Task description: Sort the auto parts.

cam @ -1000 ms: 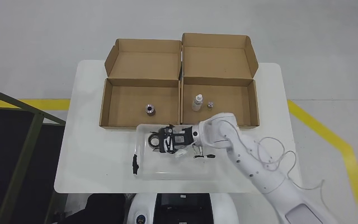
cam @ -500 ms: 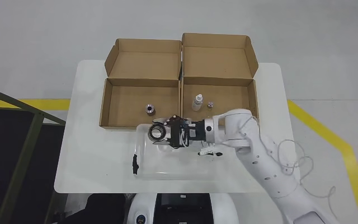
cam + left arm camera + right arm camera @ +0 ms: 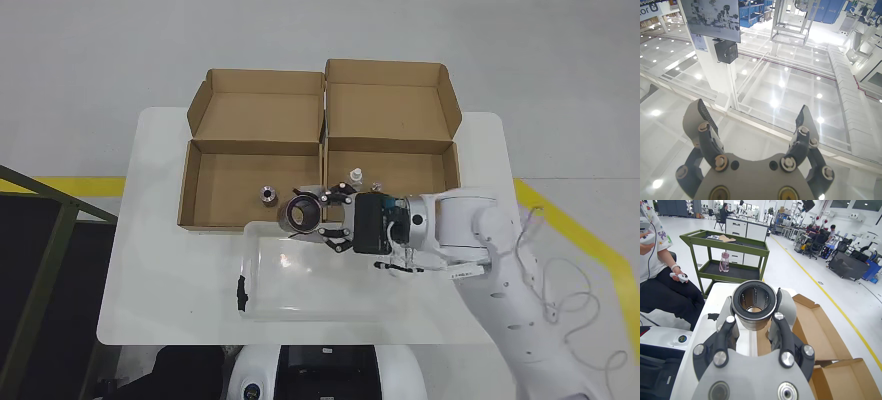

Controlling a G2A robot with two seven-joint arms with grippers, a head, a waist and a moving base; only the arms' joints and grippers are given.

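My right gripper (image 3: 312,212) (image 3: 754,311) is shut on a metal cylindrical bearing (image 3: 298,211) (image 3: 754,305) with a black rim and a hollow bore. It hangs over the near wall of the left cardboard box (image 3: 215,190), above the clear tray's (image 3: 300,300) far edge. A small metal part (image 3: 267,195) lies inside the left box. The right box (image 3: 440,175) holds a small white bottle (image 3: 353,177) and a small metal nut (image 3: 377,185). My left gripper (image 3: 753,117) is open with nothing between its fingers, pointing up at a ceiling.
Both boxes have their lids folded back at the table's far side. A black clip (image 3: 241,291) sits on the tray's left rim. A green cart (image 3: 725,256) stands beyond the table's left end, and a seated person holding controllers is at its near side.
My right gripper lifted the bearing out of the clear tray and carried it up and toward the far side, to the left box's near wall. The arm pulled back to the right.
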